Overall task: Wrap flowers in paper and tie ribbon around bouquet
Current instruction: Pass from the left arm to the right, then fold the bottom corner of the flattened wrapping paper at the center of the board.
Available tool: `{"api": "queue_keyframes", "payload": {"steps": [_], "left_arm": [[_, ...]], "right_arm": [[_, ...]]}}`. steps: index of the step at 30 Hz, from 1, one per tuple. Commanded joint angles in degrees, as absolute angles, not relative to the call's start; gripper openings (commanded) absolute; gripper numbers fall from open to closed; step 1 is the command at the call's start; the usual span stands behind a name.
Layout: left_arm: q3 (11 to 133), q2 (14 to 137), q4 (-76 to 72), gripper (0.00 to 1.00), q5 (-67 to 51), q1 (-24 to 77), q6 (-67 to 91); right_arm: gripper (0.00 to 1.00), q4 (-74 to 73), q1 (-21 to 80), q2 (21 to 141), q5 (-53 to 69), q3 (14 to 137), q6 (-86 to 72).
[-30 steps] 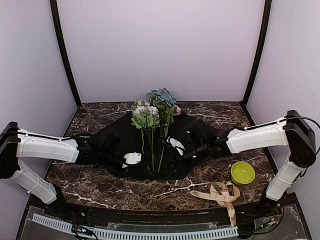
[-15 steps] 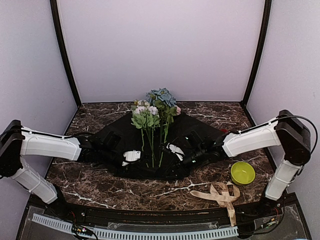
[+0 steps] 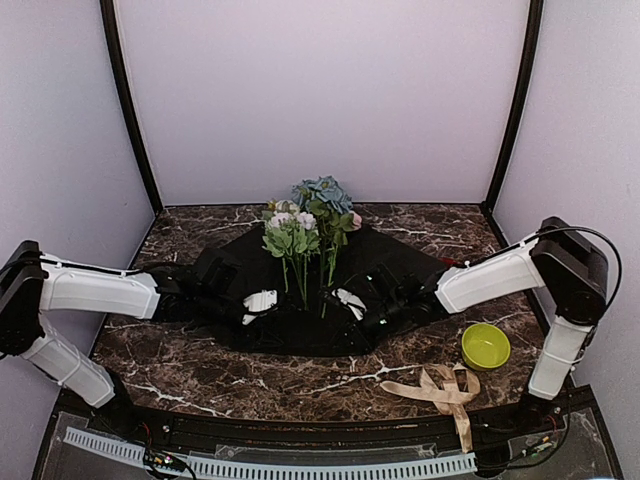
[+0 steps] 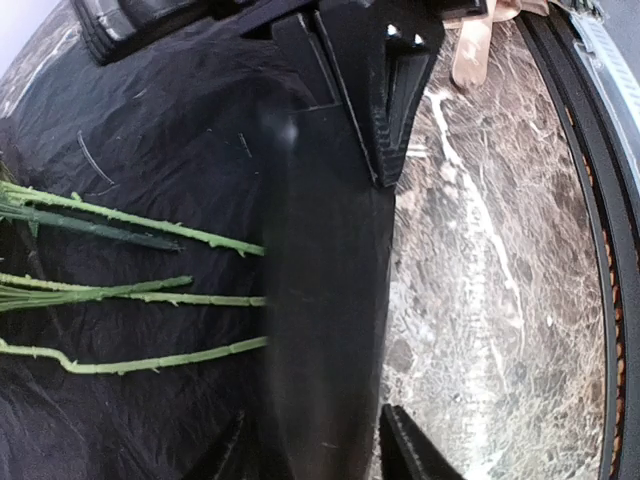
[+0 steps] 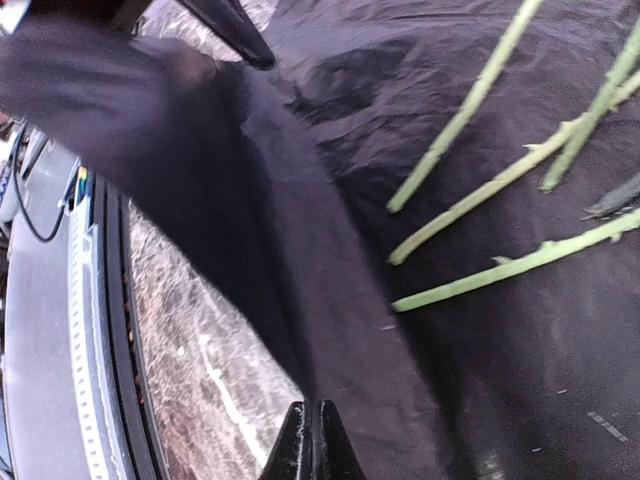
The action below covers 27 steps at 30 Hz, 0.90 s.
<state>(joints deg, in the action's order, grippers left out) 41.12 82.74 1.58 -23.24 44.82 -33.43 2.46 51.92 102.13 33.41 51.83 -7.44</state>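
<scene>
The right gripper is pinched together on a raised fold of the paper; a second ago its jaws stood apart. The left gripper, just across the stems, has since sprung apart. The flowers lie between them, not yet wrapped. The ribbon sits well off to the front right of the right gripper, untied.
</scene>
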Motion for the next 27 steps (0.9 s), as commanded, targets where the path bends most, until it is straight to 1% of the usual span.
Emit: {"api": "queue_keyframes", "payload": {"steps": [1,5,7,12,16,22,27], "left_arm": [[38.14,78.01,-1.44,0.53,-24.49,44.03,-22.51],[33.38,74.32,-6.89,0.61,-19.36,44.03,-12.9],[31.83,73.99,-8.78,0.62,-15.49,44.06,-8.62],[32.1,77.39,-7.92,0.61,-5.38,43.98,-4.78],[33.28,80.33,-7.46,0.58,-3.41,43.87,-3.85],[35.69,84.09,-5.85,0.58,2.01,43.86,-1.88],[39.88,86.72,0.27,0.57,7.8,43.86,2.0]], "right_arm": [[0.0,0.56,50.29,103.86,32.96,55.08,-9.29],[0.0,-0.91,49.52,104.72,33.87,57.15,-10.52],[0.0,-2.37,49.33,105.42,33.38,58.44,-10.65],[0.0,-6.75,48.64,107.59,31.4,61.6,-11.2],[0.0,-7.71,47.57,107.53,30.14,62.24,-13.2],[0.0,-8.27,47.33,108.54,29.56,63.86,-14.47],[0.0,-10.01,47.35,108.69,28.52,64.83,-14.35]]}}
